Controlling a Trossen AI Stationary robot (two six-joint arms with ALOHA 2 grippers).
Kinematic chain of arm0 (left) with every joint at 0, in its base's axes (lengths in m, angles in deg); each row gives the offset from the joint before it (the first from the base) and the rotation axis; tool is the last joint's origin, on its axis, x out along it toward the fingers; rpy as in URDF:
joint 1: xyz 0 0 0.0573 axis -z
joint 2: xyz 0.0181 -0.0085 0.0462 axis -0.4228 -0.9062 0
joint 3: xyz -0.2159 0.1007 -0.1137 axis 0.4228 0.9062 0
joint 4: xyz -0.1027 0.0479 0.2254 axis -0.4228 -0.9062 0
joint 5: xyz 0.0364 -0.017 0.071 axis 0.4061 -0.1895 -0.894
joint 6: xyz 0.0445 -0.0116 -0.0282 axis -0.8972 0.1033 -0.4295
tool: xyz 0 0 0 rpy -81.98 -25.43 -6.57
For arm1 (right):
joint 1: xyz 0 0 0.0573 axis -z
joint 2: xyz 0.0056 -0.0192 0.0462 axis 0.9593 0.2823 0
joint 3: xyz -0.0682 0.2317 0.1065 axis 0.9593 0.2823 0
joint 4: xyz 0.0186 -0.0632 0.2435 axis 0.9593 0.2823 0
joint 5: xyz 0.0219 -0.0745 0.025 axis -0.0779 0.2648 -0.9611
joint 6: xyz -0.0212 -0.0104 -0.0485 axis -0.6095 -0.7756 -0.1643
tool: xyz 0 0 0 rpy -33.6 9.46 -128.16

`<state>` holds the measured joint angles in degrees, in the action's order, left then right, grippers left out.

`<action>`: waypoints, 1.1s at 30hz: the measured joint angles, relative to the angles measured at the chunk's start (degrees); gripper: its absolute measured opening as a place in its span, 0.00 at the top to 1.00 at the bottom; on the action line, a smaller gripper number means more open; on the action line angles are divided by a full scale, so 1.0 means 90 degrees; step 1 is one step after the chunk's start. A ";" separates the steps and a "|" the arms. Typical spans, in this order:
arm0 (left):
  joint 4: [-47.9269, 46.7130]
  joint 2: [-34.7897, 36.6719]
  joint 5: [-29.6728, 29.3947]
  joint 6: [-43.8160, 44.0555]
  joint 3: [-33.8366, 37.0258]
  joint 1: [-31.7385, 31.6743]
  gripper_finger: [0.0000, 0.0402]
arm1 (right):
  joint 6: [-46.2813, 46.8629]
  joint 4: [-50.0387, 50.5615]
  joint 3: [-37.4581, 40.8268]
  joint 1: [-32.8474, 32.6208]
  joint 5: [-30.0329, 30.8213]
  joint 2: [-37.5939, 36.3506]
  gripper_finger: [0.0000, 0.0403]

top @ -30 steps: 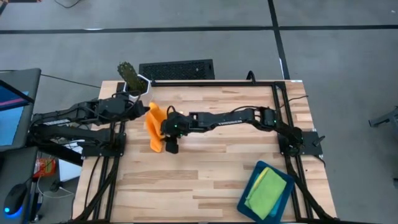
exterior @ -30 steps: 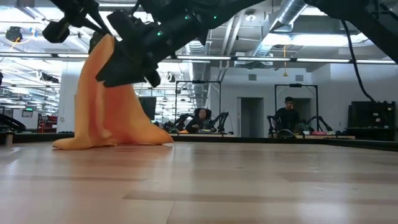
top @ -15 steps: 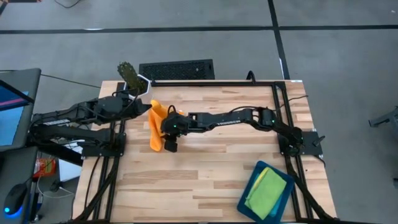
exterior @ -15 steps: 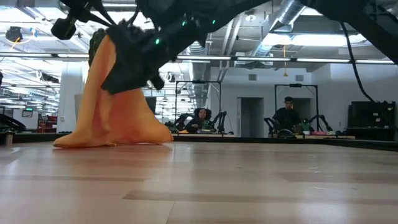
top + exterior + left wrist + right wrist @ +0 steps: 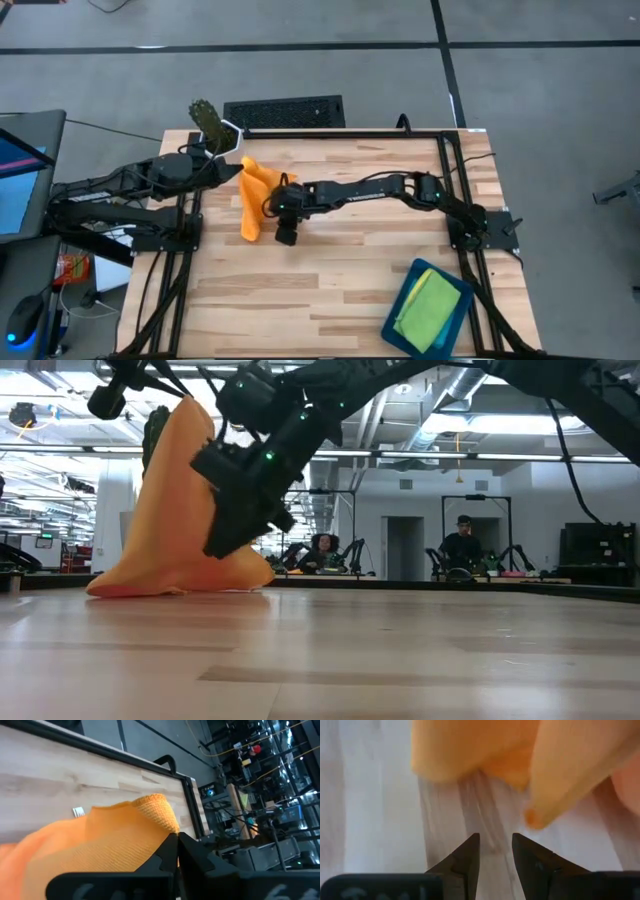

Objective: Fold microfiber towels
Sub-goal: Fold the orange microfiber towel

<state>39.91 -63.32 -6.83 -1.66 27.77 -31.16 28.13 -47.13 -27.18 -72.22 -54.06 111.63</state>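
Pinching soft orange microfiber towel [image 5: 250, 196] by top corner, left gripper [image 5: 176, 851] holds it raised nr worktop's [image 5: 350, 260] far-left edge, lower end on wood. Right gripper [image 5: 494, 851] beside towel, fingers slightly apart, empty.

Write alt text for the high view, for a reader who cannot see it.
Seen from above, the left hand holds up an orange towel near the wooden table's left edge, while the right hand hovers open beside it. A dark teal tray with a green towel sits at the right front corner.
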 joint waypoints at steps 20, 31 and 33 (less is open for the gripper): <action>-0.0007 0.0000 -0.0122 -0.0403 0.0000 0.0000 1.00 | -0.0078 -0.0024 -0.0002 0.0168 -0.0106 -0.0311 0.65; 0.0148 0.0000 -0.0157 -0.0448 0.0000 0.0000 1.00 | -0.0199 -0.0719 0.0001 0.0072 0.0319 -0.0226 0.66; 0.0169 0.0000 -0.0157 -0.0448 0.0000 0.0000 1.00 | -0.0285 -0.0875 0.0000 0.0121 0.0319 -0.0226 0.70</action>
<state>41.43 -63.32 -8.25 -5.69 27.77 -31.16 25.56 -55.00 -27.18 -71.13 -51.19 109.59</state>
